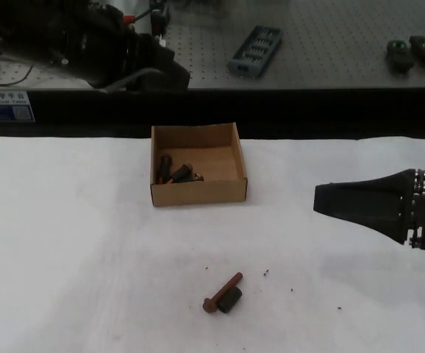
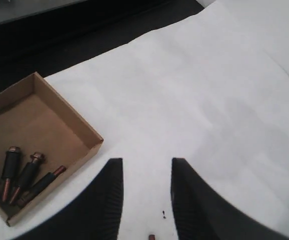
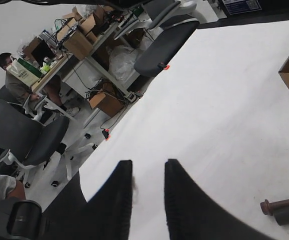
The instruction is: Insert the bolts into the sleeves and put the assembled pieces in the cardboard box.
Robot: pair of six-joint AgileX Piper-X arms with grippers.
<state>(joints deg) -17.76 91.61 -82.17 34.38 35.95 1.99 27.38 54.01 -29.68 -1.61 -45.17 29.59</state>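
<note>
Mostly cropped, left gripper (image 2: pixel 144 162) and right gripper (image 3: pixel 148 164) stood slightly parted, empty; bolt (image 1: pixel 227 287) touched sleeve (image 1: pixel 229 300), uninserted; assembled pieces (image 2: pixel 27 175) lay in cardboard box (image 1: pixel 198 194), one cut off.

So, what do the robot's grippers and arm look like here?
The left gripper and the right gripper each have two smooth, matte black fingers, broad at the base and narrowing with a curve toward blunt tips. In the high view, an arm is black as well, with ridged rings near its wrist.
</note>
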